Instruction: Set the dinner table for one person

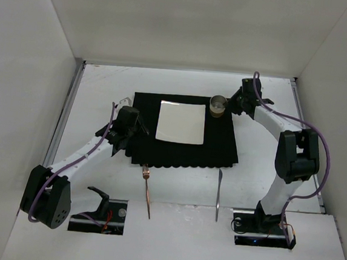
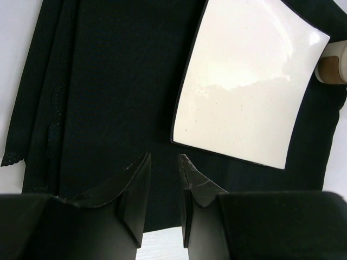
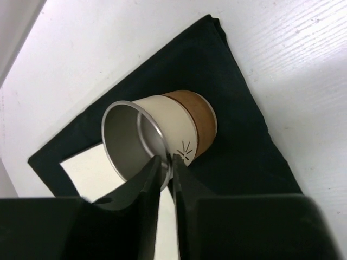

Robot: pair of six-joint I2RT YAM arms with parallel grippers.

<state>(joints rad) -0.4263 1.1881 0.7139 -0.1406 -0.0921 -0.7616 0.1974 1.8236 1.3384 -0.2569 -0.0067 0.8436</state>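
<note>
The dinner table (image 1: 104, 93) is a matte-white top. A black scallop-edged placemat (image 1: 184, 149) lies at its middle, with a square white plate (image 1: 181, 123) on it. A cream cup with a brown base and metal rim (image 1: 217, 105) is at the mat's far right corner. My right gripper (image 3: 167, 158) is shut on the cup's (image 3: 179, 127) rim, one finger inside and one outside. My left gripper (image 2: 165, 158) is open and empty above the mat's left part (image 2: 108, 97), just left of the plate (image 2: 244, 81). It shows in the top view (image 1: 141, 128).
A copper fork (image 1: 147, 188) and a steel knife (image 1: 218, 192) lie on the table in front of the mat. The mat's left edge (image 2: 32, 119) is folded over. White walls enclose the table, and metal rails (image 1: 65, 114) run along its sides.
</note>
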